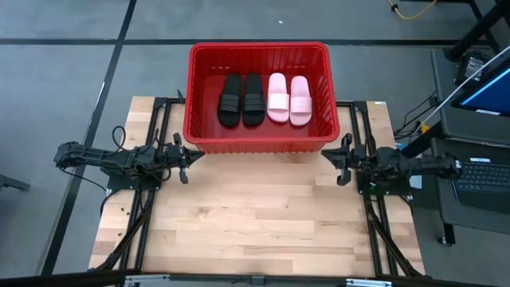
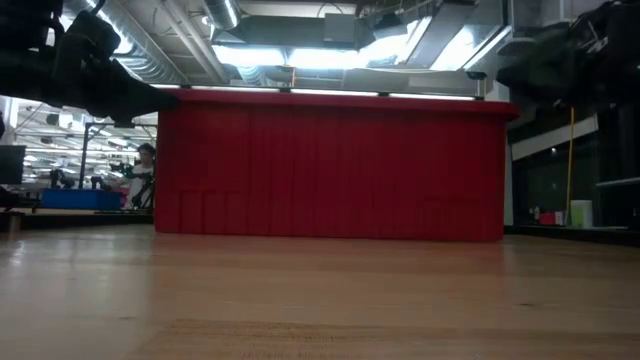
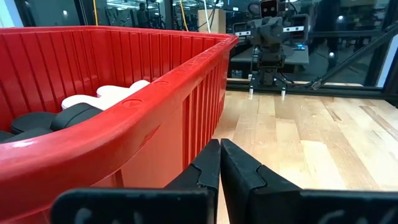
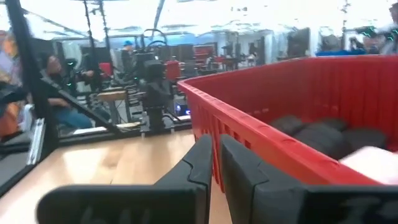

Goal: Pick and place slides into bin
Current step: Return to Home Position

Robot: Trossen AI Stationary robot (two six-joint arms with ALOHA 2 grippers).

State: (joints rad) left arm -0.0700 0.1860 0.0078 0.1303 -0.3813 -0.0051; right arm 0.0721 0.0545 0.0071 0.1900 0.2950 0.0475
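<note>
The red bin point(image 1: 256, 57) stands at the table's far edge. Inside it, side by side on its floor, lie two black slides point(image 1: 241, 100) and two pale pink slides point(image 1: 288, 99). My left gripper point(image 1: 182, 163) is shut and empty by the bin's near left corner; its shut fingers point(image 3: 219, 163) show in the left wrist view. My right gripper point(image 1: 343, 164) is shut and empty by the bin's near right corner, and shows in the right wrist view point(image 4: 216, 163). The slides also show over the rim in the left wrist view point(image 3: 74, 111).
Bare wooden table point(image 1: 255, 215) lies between and in front of both arms. The bin's near wall point(image 2: 330, 165) fills the low view. Desks with a monitor and keyboard point(image 1: 478, 171) stand right of the table. A person point(image 4: 53, 93) shows in the room beyond.
</note>
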